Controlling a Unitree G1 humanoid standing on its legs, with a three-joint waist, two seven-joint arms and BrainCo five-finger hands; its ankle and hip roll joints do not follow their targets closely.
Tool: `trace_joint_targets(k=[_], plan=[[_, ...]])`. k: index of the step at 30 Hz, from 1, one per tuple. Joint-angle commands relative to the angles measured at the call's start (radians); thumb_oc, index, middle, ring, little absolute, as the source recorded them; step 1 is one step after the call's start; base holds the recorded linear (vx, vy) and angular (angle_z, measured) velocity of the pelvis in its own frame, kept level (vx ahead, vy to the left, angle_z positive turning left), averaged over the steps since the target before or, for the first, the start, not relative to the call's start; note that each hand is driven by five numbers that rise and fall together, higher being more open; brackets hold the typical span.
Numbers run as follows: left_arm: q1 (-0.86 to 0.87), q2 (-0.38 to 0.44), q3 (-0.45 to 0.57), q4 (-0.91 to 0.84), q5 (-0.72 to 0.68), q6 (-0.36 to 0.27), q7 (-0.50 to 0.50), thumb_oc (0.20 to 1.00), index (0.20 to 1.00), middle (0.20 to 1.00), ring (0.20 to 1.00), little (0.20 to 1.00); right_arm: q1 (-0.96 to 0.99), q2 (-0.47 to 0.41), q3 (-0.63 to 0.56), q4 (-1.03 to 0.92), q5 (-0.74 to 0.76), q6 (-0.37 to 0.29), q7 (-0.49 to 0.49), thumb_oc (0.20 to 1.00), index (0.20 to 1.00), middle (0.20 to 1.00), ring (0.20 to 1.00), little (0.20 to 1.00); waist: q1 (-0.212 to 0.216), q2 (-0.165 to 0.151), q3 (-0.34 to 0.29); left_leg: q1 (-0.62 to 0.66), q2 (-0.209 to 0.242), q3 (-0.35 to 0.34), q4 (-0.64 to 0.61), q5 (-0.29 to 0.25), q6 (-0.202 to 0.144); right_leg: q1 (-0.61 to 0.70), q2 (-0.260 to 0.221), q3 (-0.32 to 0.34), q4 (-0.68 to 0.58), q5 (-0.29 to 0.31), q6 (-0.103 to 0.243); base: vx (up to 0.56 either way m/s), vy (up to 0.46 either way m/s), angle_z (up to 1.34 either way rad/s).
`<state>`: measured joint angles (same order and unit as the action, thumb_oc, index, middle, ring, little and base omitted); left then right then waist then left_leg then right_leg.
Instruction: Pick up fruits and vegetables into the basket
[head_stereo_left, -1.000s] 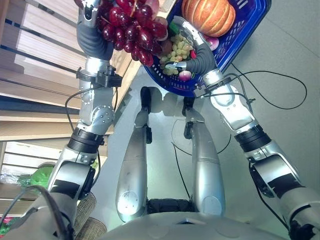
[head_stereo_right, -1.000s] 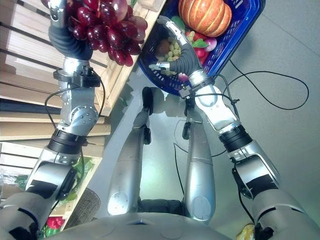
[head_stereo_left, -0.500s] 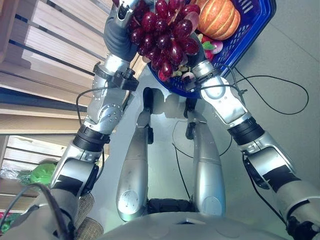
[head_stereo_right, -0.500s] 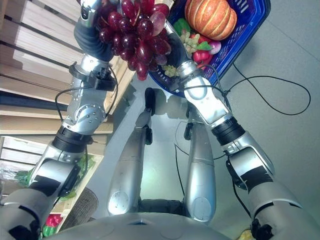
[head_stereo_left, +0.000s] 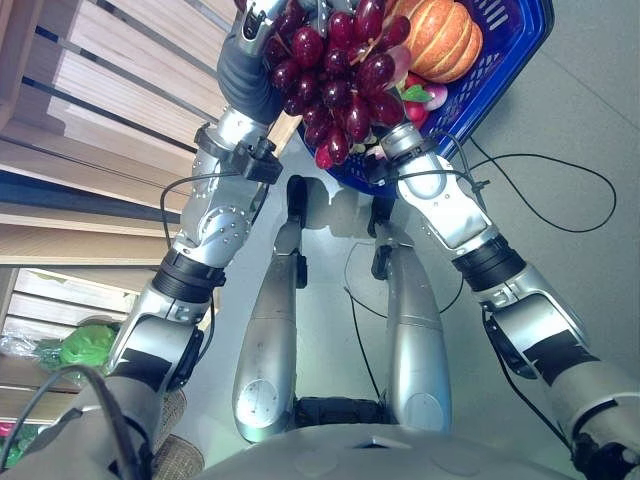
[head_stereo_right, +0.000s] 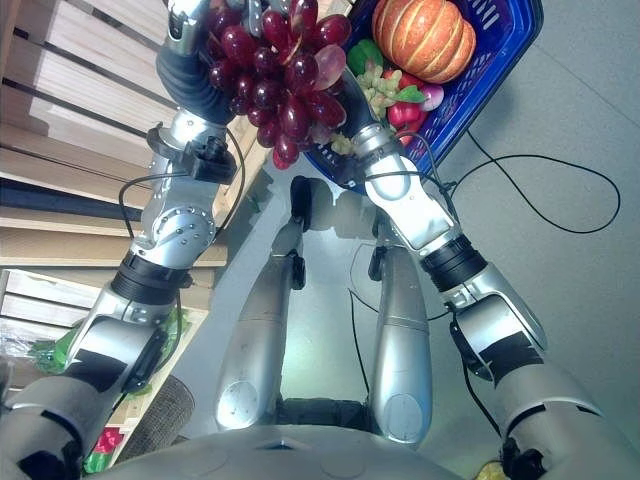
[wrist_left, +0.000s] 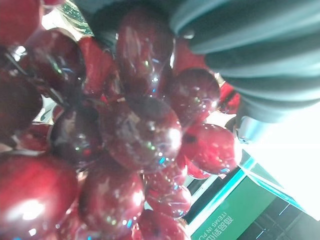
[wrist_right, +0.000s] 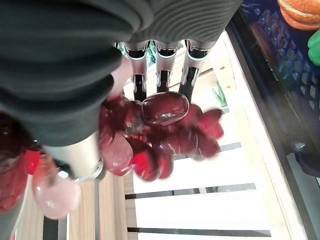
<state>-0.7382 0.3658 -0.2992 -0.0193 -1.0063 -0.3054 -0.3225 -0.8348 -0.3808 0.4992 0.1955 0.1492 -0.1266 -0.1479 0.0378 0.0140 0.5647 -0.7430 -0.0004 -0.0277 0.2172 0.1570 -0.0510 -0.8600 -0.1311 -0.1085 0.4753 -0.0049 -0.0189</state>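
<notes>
Hoisting a bunch of dark red grapes over the near rim of a blue plastic basket, the robot's left robot hand carries the fruit high, its dark ribbed wrist cover rising from a raised, nearly straight forearm. The fingers reach into the top of the bunch where the grapes hide them, so whether they are curled round the stem cannot be told, though the bunch hangs from that hand and seems held there. Keeping the grapes high looks like a way to pass them to the right hand.

The basket sits on the grey floor just beside a pale wooden slatted rack, and already holds an orange pumpkin, a green grape bunch and some small red and pink fruit. The right robot hand reaches up from the lower right to the basket's near edge, its fingers straight and spread loosely, the red grapes just past their tips; it grips nothing, and appears placed to take the bunch. Judged from this, passing the grapes to the right hand is the step in hand, not yet done.
</notes>
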Motion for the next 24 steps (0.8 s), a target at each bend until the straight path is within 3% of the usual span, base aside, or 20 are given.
trace_joint_targets(k=[1,8,9,10,13,18,20,24], plan=[[-0.031,-0.073,-0.088,-0.144,-0.005,0.007,-0.052,0.2,0.2,0.2,0.2,0.2,-0.077,0.059,0.039,-0.097,0.037,-0.059,0.014,0.2,0.2,0.2,0.2,0.2,-0.008,0.054,-0.045,-0.025,-0.021,0.005,0.092,-0.074,0.044,0.088,-0.017,-0.001,-0.136,0.071,0.072,0.0,0.0,0.0],[-0.013,-0.063,-0.085,-0.144,0.076,-0.03,0.054,0.2,0.2,0.2,0.2,0.2,-0.057,0.06,0.031,-0.109,0.07,-0.073,0.021,0.2,0.2,0.2,0.2,0.2,-0.007,0.054,-0.045,-0.027,-0.022,0.004,0.089,-0.071,0.044,0.088,-0.016,-0.002,-0.141,0.074,0.074,0.0,0.0,0.0],[-0.011,-0.056,-0.086,-0.14,0.107,-0.036,0.103,0.47,0.47,0.47,0.47,0.47,-0.053,0.061,0.027,-0.111,0.084,-0.075,0.027,0.2,0.2,0.2,0.2,0.2,-0.007,0.054,-0.045,-0.029,-0.023,0.003,0.088,-0.068,0.045,0.087,-0.016,-0.002,-0.143,0.076,0.074,0.0,0.0,0.0],[-0.008,-0.057,-0.084,-0.135,0.188,-0.05,0.154,1.0,1.0,1.0,1.0,1.0,-0.049,0.066,0.027,-0.115,0.093,-0.075,0.028,0.2,0.2,0.2,0.2,0.2,-0.006,0.055,-0.045,-0.03,-0.024,0.003,0.088,-0.068,0.045,0.085,-0.016,-0.002,-0.143,0.076,0.075,0.0,0.0,0.0],[-0.004,-0.036,-0.083,-0.127,0.241,-0.066,0.225,1.0,1.0,1.0,1.0,1.0,-0.039,0.061,0.02,-0.122,0.127,-0.081,0.035,0.2,0.2,0.2,0.2,0.2,-0.004,0.057,-0.045,-0.032,-0.024,0.002,0.089,-0.066,0.045,0.084,-0.017,-0.004,-0.141,0.075,0.076,0.0,0.0,0.0],[-0.005,0.024,-0.052,-0.095,0.628,-0.171,0.574,1.0,1.0,1.0,1.0,1.0,-0.023,0.051,0.003,-0.119,0.15,-0.11,0.028,0.2,0.2,0.2,0.2,0.2,0.003,0.058,-0.045,-0.036,-0.026,-0.004,0.091,-0.064,0.046,0.081,-0.017,-0.007,-0.138,0.073,0.075,0.0,0.0,0.0],[-0.003,0.037,-0.024,-0.081,0.742,-0.165,0.711,1.0,1.0,1.0,1.0,1.0,-0.015,0.051,-0.011,-0.117,0.156,-0.121,0.025,0.2,0.2,0.2,0.2,0.2,0.008,0.057,-0.045,-0.036,-0.027,-0.008,0.092,-0.065,0.045,0.081,-0.016,-0.008,-0.135,0.069,0.074,0.0,-0.016,0.01],[0.002,0.046,0.026,-0.05,0.817,-0.16,0.874,1.0,1.0,1.0,1.0,1.0,-0.005,0.053,-0.035,-0.109,0.174,-0.145,0.006,0.2,0.2,0.2,0.2,0.2,0.016,0.052,-0.045,-0.036,-0.027,-0.016,0.092,-0.065,0.042,0.084,-0.017,-0.013,-0.133,0.064,0.076,0.0,-0.026,0.02]])
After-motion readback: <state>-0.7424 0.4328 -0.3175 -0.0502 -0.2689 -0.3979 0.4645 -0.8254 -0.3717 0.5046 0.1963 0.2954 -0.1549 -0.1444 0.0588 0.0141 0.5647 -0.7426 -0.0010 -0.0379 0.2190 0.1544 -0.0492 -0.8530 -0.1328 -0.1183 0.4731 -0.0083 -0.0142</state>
